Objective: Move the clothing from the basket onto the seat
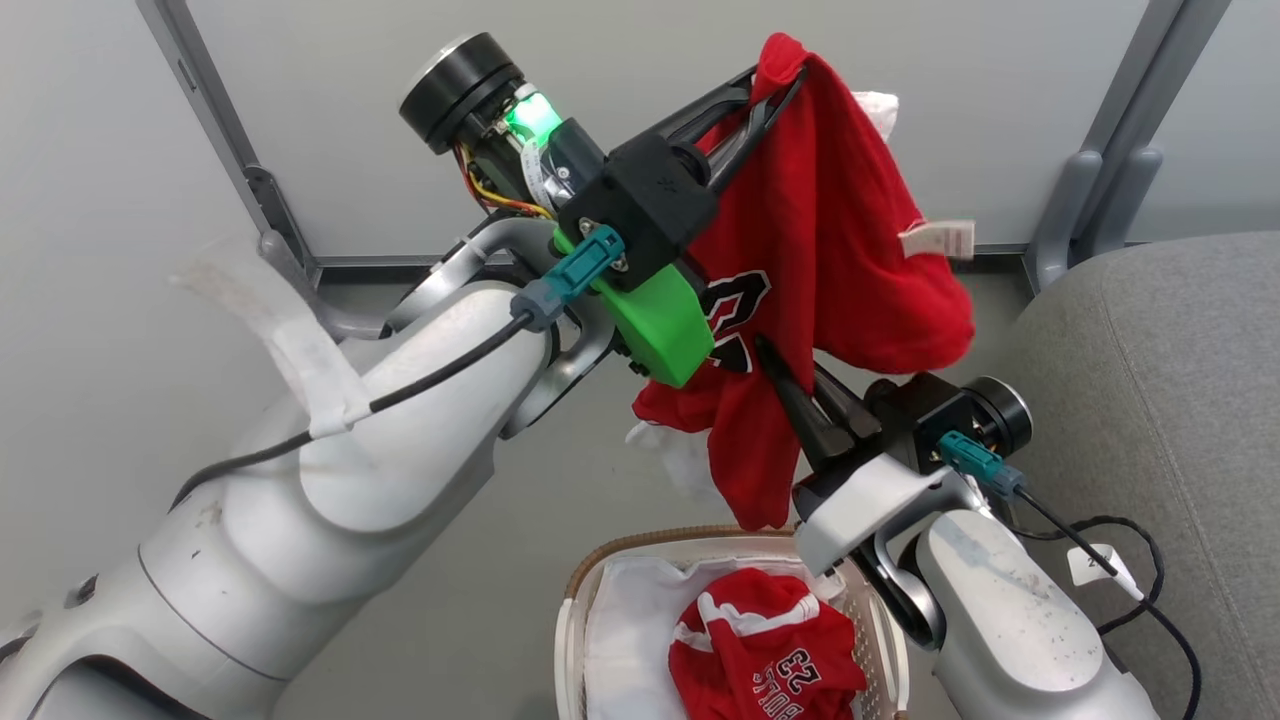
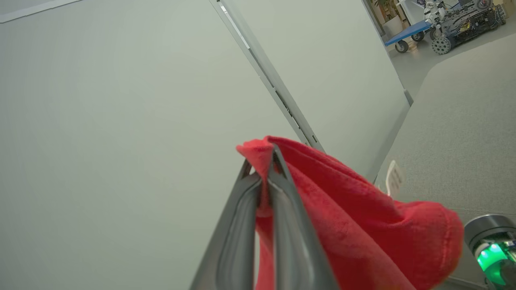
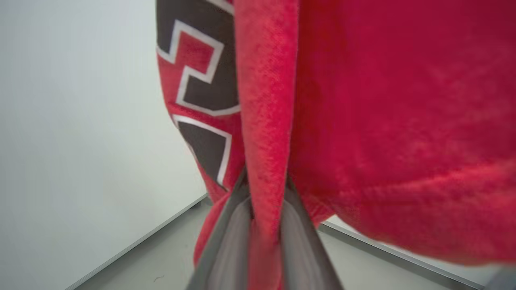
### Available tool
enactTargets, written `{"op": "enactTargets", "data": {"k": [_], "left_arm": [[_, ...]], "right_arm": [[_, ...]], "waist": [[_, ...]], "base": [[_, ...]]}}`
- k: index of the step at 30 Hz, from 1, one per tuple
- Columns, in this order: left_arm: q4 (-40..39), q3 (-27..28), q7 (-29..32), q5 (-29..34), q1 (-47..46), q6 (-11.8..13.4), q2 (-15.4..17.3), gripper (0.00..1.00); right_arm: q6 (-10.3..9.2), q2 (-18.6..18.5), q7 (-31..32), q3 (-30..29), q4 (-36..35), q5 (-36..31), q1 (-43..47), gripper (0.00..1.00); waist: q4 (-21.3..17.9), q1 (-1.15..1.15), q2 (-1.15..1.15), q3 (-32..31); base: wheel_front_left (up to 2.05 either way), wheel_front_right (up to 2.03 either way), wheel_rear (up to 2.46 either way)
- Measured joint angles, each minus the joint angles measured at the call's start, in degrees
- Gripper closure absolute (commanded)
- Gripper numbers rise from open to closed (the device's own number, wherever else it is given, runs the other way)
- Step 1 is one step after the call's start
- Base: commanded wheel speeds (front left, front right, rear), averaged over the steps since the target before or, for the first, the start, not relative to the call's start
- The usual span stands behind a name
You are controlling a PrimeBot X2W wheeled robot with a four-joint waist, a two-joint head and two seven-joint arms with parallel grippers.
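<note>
Evidently, the seat (image 1: 1150,350) lies right of the basket (image 1: 570,610); above it, raised left tool (image 2: 264,159) and right tool (image 3: 266,185) both clamp one red garment (image 1: 840,230).

Red garments number two: one hanging garment (image 1: 830,200) up in the air and one crumpled garment (image 1: 765,650) lying toward the right wall of the basket (image 1: 620,550). There is one basket, with one white liner (image 1: 630,620) inside it. Grippers number two, the left gripper (image 1: 783,82) and the right gripper (image 1: 770,352), and there is one grey seat (image 1: 1150,380).
</note>
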Motion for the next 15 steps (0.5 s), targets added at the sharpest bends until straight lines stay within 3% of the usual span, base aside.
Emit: {"op": "enactTargets", "data": {"k": [11,12,13,14,15], "left_arm": [[4.0,1.9,-3.4,-5.1,8.8,1.4,2.2,1.0],[4.5,2.0,-4.1,-5.5,9.8,1.7,2.3,0.79],[5.2,2.3,-5.1,-6.3,11.2,2.0,2.3,0.64],[6.0,2.5,-6.1,-6.9,12.6,2.4,2.3,0.16],[6.6,2.7,-6.6,-7.3,13.6,2.5,2.3,0.0]], "right_arm": [[0.0,0.0,0.0,-1.4,-1.1,0.7,1.1,1.0],[0.0,0.0,0.0,-1.7,-1.4,0.8,1.4,1.0],[0.0,0.0,0.0,-2.0,-1.7,0.8,1.7,1.0],[0.01,0.0,0.0,-2.4,-2.0,0.8,2.0,1.0],[0.01,0.0,0.0,-2.8,-2.3,0.8,2.1,1.0]], "waist": [[-0.2,0.0,0.0,0.1],[-0.2,0.0,0.0,0.1],[-0.3,0.0,0.0,0.1],[-0.3,0.0,0.0,0.1],[-0.4,0.0,0.0,0.1]], "base": [[0.0,0.0,0.0],[0.0,0.0,0.0],[0.0,0.0,0.0],[0.0,0.0,0.0],[0.0,0.0,0.0]]}}
